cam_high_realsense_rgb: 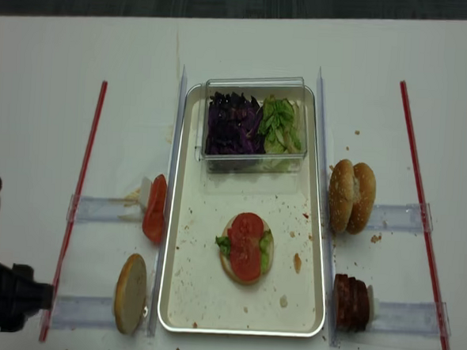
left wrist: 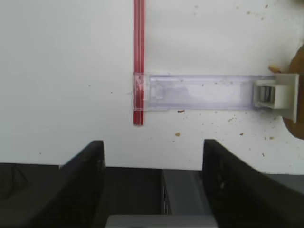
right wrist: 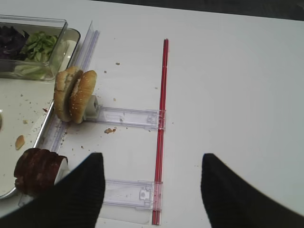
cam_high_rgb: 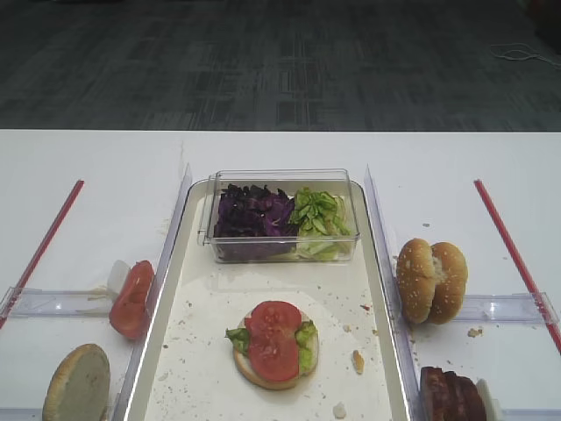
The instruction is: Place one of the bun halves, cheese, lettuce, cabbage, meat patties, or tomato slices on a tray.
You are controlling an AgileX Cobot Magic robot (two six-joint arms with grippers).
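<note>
The tray (cam_high_rgb: 378, 263) (cam_high_realsense_rgb: 325, 252) holds a bun half (cam_high_rgb: 263, 373) topped with lettuce and two tomato slices (cam_high_rgb: 274, 338) (cam_high_realsense_rgb: 246, 247). More tomato slices (cam_high_rgb: 131, 300) and a bun half (cam_high_rgb: 77, 384) stand left of the tray. Right of it stand bun halves (cam_high_rgb: 430, 281) (right wrist: 73, 95) and meat patties (cam_high_rgb: 451, 395) (right wrist: 37, 171). Cabbage (cam_high_rgb: 254, 215) and lettuce (cam_high_rgb: 320, 215) fill a clear tub. Cheese is out of view. My left gripper (left wrist: 153, 145) is open and empty over the table's front edge. My right gripper (right wrist: 152, 159) is open and empty, right of the patties.
Red strips (cam_high_rgb: 513, 250) (left wrist: 138, 61) run along both sides of the table. Clear plastic holders (right wrist: 126, 115) (left wrist: 199, 92) carry the standing food. Crumbs dot the tray floor. My left arm (cam_high_realsense_rgb: 4, 292) sits at the front left corner.
</note>
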